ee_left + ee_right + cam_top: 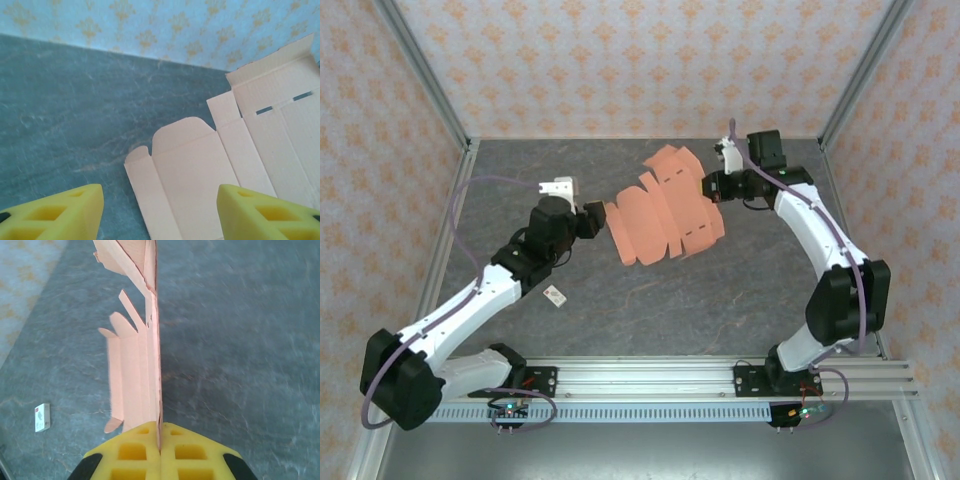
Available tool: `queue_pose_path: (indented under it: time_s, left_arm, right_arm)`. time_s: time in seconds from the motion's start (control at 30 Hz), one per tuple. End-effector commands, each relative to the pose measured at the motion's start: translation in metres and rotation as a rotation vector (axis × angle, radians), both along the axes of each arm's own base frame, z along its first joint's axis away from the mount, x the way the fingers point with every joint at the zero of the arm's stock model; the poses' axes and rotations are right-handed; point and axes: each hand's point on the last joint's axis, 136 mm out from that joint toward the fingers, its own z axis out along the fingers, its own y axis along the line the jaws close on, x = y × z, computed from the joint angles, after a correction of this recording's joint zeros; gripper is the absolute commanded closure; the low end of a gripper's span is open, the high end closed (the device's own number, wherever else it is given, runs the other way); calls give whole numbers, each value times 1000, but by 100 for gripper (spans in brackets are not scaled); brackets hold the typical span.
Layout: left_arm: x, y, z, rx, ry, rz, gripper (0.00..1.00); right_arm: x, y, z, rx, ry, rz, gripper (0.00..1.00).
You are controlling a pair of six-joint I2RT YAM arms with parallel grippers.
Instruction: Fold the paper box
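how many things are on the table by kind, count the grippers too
paper box: 1
white tag: 1
grippers: 2 (left gripper open, right gripper shut on the paper box)
total: 4

Left arm (460, 310): white shells ran between bulky black joints.
Right arm (810, 225): the same white links and black joints.
Cables: a lilac cable (500, 179) looped out behind the left fingers; another (840, 240) ran down the right arm.
Left fingers (55, 212): yellow wedges with square hollows.
Right fingers (137, 452): yellow, gridded with square pockets, with rounded black shoulders behind them.
Wrist heads: a white bracket (558, 187) sat behind the left fingers and a black block (765, 150) behind the right.
Bases: black plates (535, 378) sat on a silvery rail (650, 372).
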Motion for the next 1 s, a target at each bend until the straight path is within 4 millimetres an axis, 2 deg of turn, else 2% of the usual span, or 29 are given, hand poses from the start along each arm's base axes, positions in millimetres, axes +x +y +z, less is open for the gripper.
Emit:
queue_pose_path:
  time_s: [0.0, 0.13, 0.2, 0.33, 0.47, 0.57, 0.8, 0.97]
  left_arm:
    - [-5, 8, 23, 96, -16, -37, 37]
    - [-8, 9, 49, 156, -49, -80, 35]
    - [-9, 16, 63, 176, -71, -60, 34]
    - [-18, 23, 93, 186, -154, -70, 31]
    - [-26, 19, 114, 210, -189, -123, 28]
    - [-30, 13, 118, 233, -185, -177, 28]
    - [-39, -11, 125, 286, -249, -354, 27]
    - [-37, -32, 117, 394, -233, -517, 27]
  right_arm:
    - [-27, 14, 53, -36, -166, 136, 100]
    - [-45, 29, 90, 23, -246, 227, 100]
    - [-52, 33, 101, 18, -274, 259, 100]
    - [-58, 36, 116, -67, -360, 296, 100]
    - [-61, 41, 129, -120, -413, 337, 100]
    - [-63, 42, 130, -137, -410, 368, 100]
    - [-76, 60, 116, -168, -429, 527, 100]
    - [-84, 69, 120, -135, -440, 605, 100]
